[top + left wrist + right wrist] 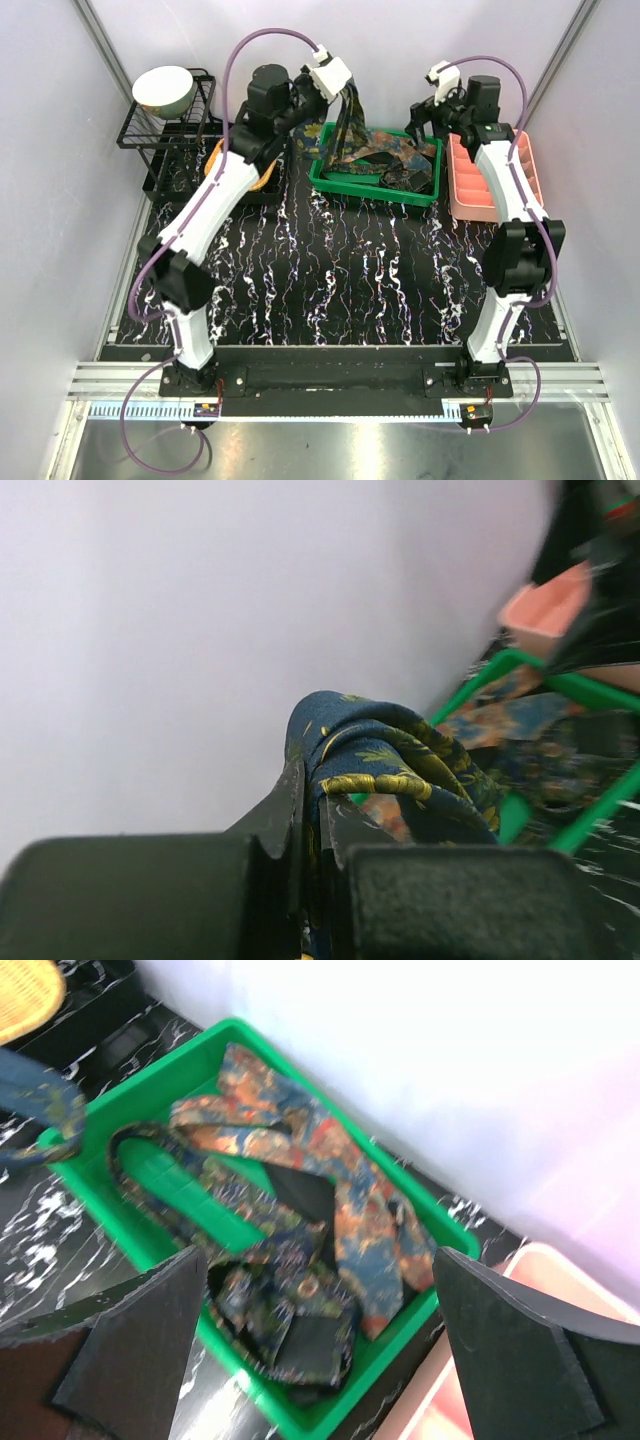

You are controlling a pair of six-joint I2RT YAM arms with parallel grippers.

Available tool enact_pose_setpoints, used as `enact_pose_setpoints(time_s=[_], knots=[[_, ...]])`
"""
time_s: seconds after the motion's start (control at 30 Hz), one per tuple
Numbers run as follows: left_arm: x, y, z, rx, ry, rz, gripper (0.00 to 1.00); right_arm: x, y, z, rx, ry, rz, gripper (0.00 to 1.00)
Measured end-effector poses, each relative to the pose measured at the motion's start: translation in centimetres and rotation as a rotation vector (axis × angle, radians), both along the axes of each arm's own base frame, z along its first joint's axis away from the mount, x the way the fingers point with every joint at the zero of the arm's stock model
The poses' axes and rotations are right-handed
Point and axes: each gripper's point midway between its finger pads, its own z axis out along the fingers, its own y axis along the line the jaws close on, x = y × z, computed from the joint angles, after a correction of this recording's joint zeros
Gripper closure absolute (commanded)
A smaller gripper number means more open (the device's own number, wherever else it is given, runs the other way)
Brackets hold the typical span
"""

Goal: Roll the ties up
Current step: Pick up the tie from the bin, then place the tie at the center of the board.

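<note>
– Left gripper (340,92) from above: what have you got?
– You've clamped a tie (350,122); it hangs over the bin (330,185). Your right gripper (422,118) hovers over its right end.
– Left wrist?
– Your jaws are pinched tight on the navy tie (380,760), with the bin's rim (590,815) behind.
– Right wrist?
– Your fingers (130,1360) are spread wide, holding nothing. Below, more ties (300,1180) lie tangled in the bin (150,1070).

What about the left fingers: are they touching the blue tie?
Touching. The left wrist view shows the blue tie pinched tight between the left fingers.
</note>
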Motion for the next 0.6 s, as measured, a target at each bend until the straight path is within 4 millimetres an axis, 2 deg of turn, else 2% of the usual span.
enact_pose_setpoints(time_s=[0.07, 0.17, 0.23, 0.3, 0.33, 0.4, 0.43, 0.47, 0.5, 0.6], knots=[[-2.9, -0.6, 1.3, -0.016, 0.026, -0.045, 1.0, -1.2, 0.0, -0.2, 0.009, 0.035, 0.013, 0.0], [-7.6, -1.8, 2.0, -0.044, 0.094, -0.13, 1.0, -3.8, 0.2, -1.0, 0.024, 0.118, 0.049, 0.0], [-11.1, -2.5, 1.4, -0.056, 0.163, -0.197, 1.0, -6.0, 0.5, -1.8, 0.032, 0.181, 0.075, 0.0], [-14.4, -3.0, -0.1, -0.062, 0.249, -0.248, 1.0, -8.7, 0.8, -2.8, 0.04, 0.249, 0.104, 0.0], [-16.0, -3.2, -1.4, -0.055, 0.31, -0.279, 1.0, -10.3, 1.0, -3.3, 0.046, 0.289, 0.119, 0.0], [-18.0, -3.1, -4.0, -0.036, 0.41, -0.312, 1.0, -13.3, 1.2, -4.3, 0.058, 0.355, 0.14, 0.03], [-18.8, -2.9, -6.1, -0.019, 0.482, -0.318, 1.0, -15.3, 1.3, -4.8, 0.067, 0.4, 0.154, 0.04], [-19.8, -2.6, -8.9, 0.005, 0.569, -0.322, 1.0, -16.4, 1.4, -5.0, 0.073, 0.422, 0.162, 0.04], [-20.3, -2.3, -10.4, 0.02, 0.618, -0.321, 1.0, -17.5, 1.6, -5.1, 0.08, 0.441, 0.173, 0.05], [-23.2, -1.1, -18.3, 0.107, 0.849, -0.331, 1.0, -20.8, 2.3, -5.0, 0.116, 0.511, 0.215, 0.1]])
